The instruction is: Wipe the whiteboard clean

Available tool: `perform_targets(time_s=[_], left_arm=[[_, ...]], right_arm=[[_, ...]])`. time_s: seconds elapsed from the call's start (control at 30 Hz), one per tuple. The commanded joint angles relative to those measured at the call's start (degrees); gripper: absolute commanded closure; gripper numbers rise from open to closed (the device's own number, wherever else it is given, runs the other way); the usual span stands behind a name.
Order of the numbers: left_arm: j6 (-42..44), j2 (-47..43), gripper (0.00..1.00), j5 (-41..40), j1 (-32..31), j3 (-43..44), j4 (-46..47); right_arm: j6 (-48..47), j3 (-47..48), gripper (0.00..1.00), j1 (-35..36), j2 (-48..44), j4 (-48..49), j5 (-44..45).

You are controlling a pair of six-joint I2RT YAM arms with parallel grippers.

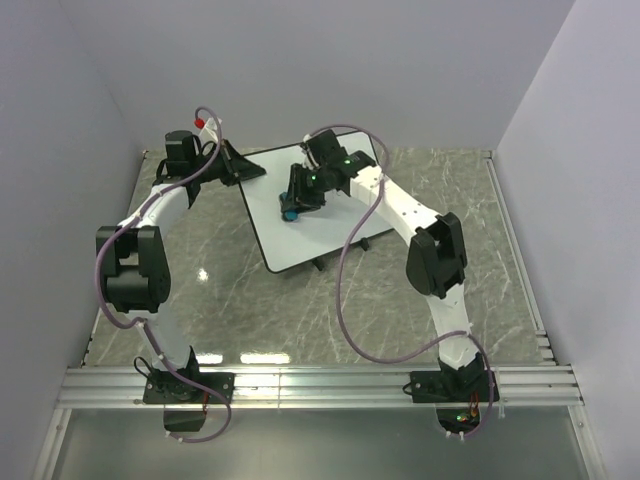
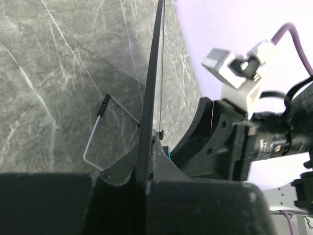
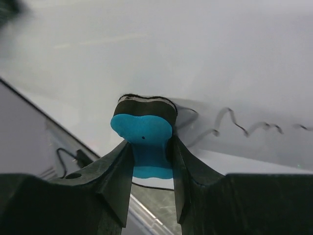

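The whiteboard (image 1: 300, 230) stands tilted on its silver wire stand at the back middle of the table. My left gripper (image 1: 243, 168) is shut on its left edge; in the left wrist view the black frame (image 2: 149, 93) runs edge-on between my jaws. My right gripper (image 1: 298, 196) is shut on the blue eraser (image 3: 143, 132), whose dark felt face presses on the white surface (image 3: 205, 63). A thin dark scribble (image 3: 244, 127) lies just right of the eraser. The eraser also shows as a blue spot in the top view (image 1: 288, 213).
The table is grey marble (image 1: 460, 190) with white walls on three sides. A wire stand leg (image 2: 95, 134) sticks out behind the board. A metal rail (image 1: 320, 385) runs along the near edge by the arm bases.
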Motion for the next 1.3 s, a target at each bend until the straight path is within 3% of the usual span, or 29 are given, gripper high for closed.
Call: perform_targets(time_s=[0.0, 0.13, 0.27, 0.5, 0.7, 0.77, 0.87, 1.1, 1.27], left_arm=[[5.87, -2.09, 1.00, -0.17, -2.32, -1.18, -6.60], [5.00, -2.71, 1.00, -0.17, -2.32, -1.62, -5.99], [4.64, -2.88, 1.00, -0.17, -2.58, -1.97, -5.37], [5.61, -2.80, 1.00, -1.31, -4.17, -2.76, -6.25], [5.96, -2.97, 1.00, -1.49, -4.52, -2.06, -7.13], [5.96, -3.23, 1.00, -1.58, -4.61, -1.97, -7.39], [6.40, -3.85, 1.00, -1.93, -4.61, -1.97, -7.92], [6.75, -4.47, 1.00, -2.11, -4.61, -2.06, -8.18], [6.75, -4.55, 1.00, -2.02, -4.61, -2.32, -7.57]], right_arm=[[-3.61, -9.73, 1.00, 1.31, -2.46, -1.70, 15.67], [-3.27, -25.55, 1.00, 3.77, -6.96, 2.44, 18.05], [-4.40, -26.56, 1.00, 6.23, -7.58, 2.72, 17.78], [-4.94, -11.28, 1.00, 6.77, -5.48, 1.84, 14.70], [-4.32, 9.97, 1.00, 7.03, 1.90, -2.11, 13.48], [-4.23, 11.59, 1.00, 7.03, 3.40, -2.82, 14.09], [-4.58, 7.48, 1.00, 6.77, 2.36, -3.00, 15.94], [-3.53, -17.89, 1.00, 3.70, -5.90, 2.97, 21.03], [-2.12, -29.53, 1.00, 1.49, -11.01, 5.35, 24.98]])
